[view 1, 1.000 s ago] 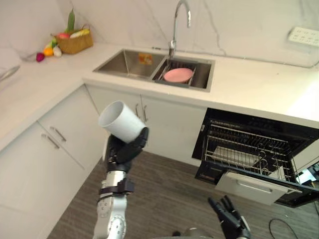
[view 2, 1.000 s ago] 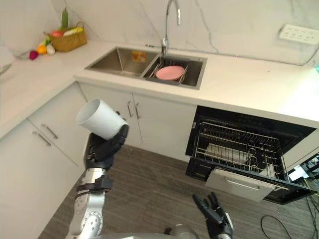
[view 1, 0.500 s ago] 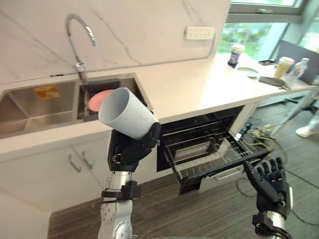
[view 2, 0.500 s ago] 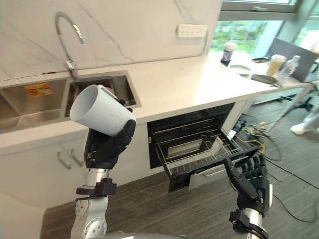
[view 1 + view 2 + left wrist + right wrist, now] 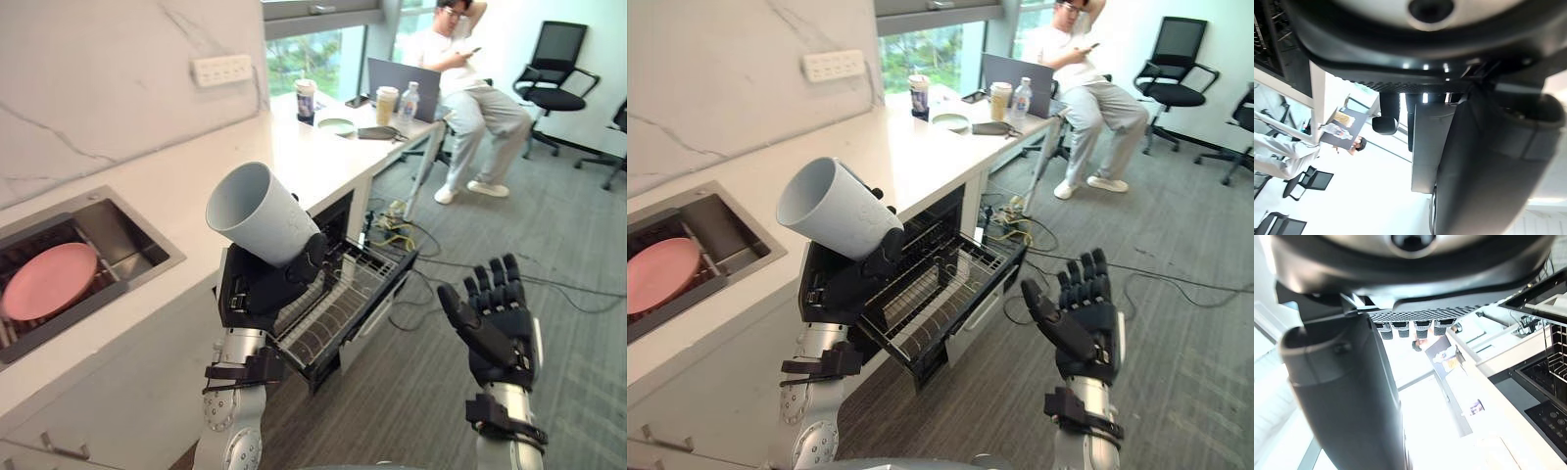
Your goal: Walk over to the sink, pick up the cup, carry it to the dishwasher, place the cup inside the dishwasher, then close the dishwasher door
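1 cup (image 5: 260,213) in L robot hand (image 5: 263,291); 1 dishwasher (image 5: 343,299), open.

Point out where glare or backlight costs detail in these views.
Left wrist view: white glare behind the dark left hand. Right wrist view: bright light washes out the middle past the right hand. Left eye view: even daylight, the cup clearly lit.

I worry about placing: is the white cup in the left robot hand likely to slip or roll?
Probably rigid: the cup shows a round mouth though the left robot hand grips it. Its smooth wall may slip. Being round, it could roll if laid sideways on the wire rack.
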Available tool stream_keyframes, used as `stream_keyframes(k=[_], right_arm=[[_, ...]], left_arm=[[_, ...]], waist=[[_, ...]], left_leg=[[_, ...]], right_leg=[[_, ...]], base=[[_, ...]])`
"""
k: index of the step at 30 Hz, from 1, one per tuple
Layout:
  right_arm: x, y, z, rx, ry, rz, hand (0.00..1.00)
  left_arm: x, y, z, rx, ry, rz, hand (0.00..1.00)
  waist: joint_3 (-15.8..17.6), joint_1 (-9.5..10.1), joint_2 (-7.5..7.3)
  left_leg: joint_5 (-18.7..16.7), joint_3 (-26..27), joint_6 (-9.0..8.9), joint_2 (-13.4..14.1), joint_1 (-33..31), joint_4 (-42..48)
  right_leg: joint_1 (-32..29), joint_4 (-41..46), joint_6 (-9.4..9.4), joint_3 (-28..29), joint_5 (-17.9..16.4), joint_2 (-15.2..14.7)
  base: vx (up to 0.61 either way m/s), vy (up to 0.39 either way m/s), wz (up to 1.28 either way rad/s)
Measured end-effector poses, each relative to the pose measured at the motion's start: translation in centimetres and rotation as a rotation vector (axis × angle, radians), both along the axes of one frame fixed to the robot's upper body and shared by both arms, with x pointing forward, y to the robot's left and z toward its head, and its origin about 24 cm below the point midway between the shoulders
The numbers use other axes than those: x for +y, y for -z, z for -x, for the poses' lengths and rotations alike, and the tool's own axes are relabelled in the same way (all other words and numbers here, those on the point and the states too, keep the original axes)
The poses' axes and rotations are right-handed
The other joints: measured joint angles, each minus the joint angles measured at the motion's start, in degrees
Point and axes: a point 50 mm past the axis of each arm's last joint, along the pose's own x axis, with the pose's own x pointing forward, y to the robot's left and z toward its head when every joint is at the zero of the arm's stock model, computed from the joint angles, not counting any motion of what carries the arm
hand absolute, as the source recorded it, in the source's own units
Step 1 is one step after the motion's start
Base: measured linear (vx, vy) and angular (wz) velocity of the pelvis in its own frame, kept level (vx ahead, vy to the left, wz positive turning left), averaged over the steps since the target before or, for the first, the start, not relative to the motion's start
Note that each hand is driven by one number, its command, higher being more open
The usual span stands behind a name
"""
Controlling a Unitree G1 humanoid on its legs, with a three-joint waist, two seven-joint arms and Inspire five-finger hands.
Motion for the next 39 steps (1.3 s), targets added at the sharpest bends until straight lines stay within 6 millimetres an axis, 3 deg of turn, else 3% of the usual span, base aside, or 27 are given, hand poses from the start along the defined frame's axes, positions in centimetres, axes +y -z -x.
stream_keyframes(k=[2,6,10,12,15,16,17,18,19,22,29,39], right_arm=[[0.2,-0.3,-0.8,-0.008,-0.029,0.000,1.00],[1.9,-0.8,-2.3,-0.042,-0.141,-0.017,1.00],[3.7,-1.3,-3.2,-0.071,-0.264,-0.024,1.00],[4.3,-1.8,-3.8,-0.103,-0.329,-0.018,1.00],[3.7,-2.9,-4.5,-0.155,-0.380,0.024,1.00],[3.6,-3.1,-4.6,-0.163,-0.386,0.033,1.00],[3.0,-3.5,-5.0,-0.181,-0.373,0.046,1.00],[2.8,-3.7,-5.1,-0.189,-0.368,0.056,1.00],[2.7,-3.7,-5.1,-0.184,-0.367,0.058,1.00],[4.2,-4.1,-5.0,-0.211,-0.418,0.040,1.00],[7.8,-6.1,-4.6,-0.311,-0.560,-0.005,1.00],[8.7,-5.2,-4.9,-0.252,-0.602,-0.005,1.00]], left_arm=[[0.2,0.6,0.0,0.035,-0.012,-0.031,0.00],[1.4,0.8,-0.1,0.063,-0.104,-0.077,0.00],[1.7,0.8,-0.1,0.082,-0.178,-0.136,0.00],[2.1,1.0,-0.1,0.094,-0.230,-0.187,0.00],[2.8,1.8,-0.1,0.133,-0.296,-0.257,0.00],[2.8,2.0,-0.1,0.140,-0.300,-0.273,0.00],[2.6,2.3,-0.1,0.144,-0.304,-0.320,0.00],[2.5,2.4,-0.1,0.140,-0.310,-0.352,0.00],[2.4,2.7,-0.1,0.143,-0.326,-0.405,0.00],[2.5,2.7,-0.5,0.130,-0.384,-0.509,0.00],[0.9,1.5,-1.9,0.078,-0.389,-0.540,0.00],[-0.1,3.0,-2.4,0.127,-0.317,-0.606,0.00]], waist=[[0.09,0.17,-0.11],[-0.01,0.97,-0.20],[-0.02,2.50,-0.23],[0.60,2.80,-1.13],[2.26,3.50,-0.52],[2.32,3.57,-0.46],[2.38,3.17,-0.16],[2.42,2.99,0.47],[2.63,2.97,0.15],[2.92,2.67,-0.24],[1.36,2.64,-0.67],[-0.12,1.66,-0.96]], left_leg=[[0.69,0.05,-0.61,-0.64,1.55,-2.58],[1.25,0.08,0.28,-1.53,0.04,-3.14],[1.38,-0.39,0.51,-2.19,-0.57,-2.85],[1.14,-2.17,0.45,-1.56,-5.26,6.27],[-0.24,-3.57,1.09,0.98,-11.65,19.89],[-0.71,-3.88,1.92,0.39,-11.77,17.24],[1.46,-4.79,2.09,-1.30,-11.06,6.60],[5.63,-4.95,1.89,-1.46,-10.73,2.39],[6.99,-4.69,2.21,-2.86,-9.14,-0.23],[7.74,-4.33,2.72,-4.08,-7.88,-1.97],[10.44,-4.22,2.66,-5.28,-6.29,-7.35],[11.41,-4.75,2.67,-5.65,-6.30,-9.19]], right_leg=[[0.69,-1.45,0.59,0.53,1.11,0.23],[3.42,-11.20,1.86,0.47,7.05,0.16],[5.76,-16.56,2.71,-0.04,9.65,-0.18],[6.37,-17.14,2.57,-1.06,9.76,-0.98],[8.48,-17.97,2.11,-1.98,10.02,-1.61],[8.49,-17.89,2.12,-2.17,10.03,-2.09],[8.26,-17.78,2.18,-2.73,10.05,-2.76],[8.29,-17.79,2.30,-2.92,9.99,-2.72],[8.66,-17.99,2.53,-2.81,10.19,-3.48],[9.08,-18.19,2.84,-2.82,10.38,-4.38],[8.82,-19.15,3.03,-3.05,10.49,-4.58],[8.44,-19.60,2.86,-3.79,11.07,-4.06]], base=[[-0.03,0.076,-0.09],[-0.04,0.104,-0.01],[-0.02,0.057,0.08],[0.01,-0.053,0.24],[-0.01,-0.008,0.18],[0.01,0.059,0.20],[-0.01,0.033,0.17],[0.00,0.060,0.12],[0.01,0.043,0.10],[0.00,0.050,-0.02],[-0.01,0.001,0.00],[0.01,-0.010,0.02]])
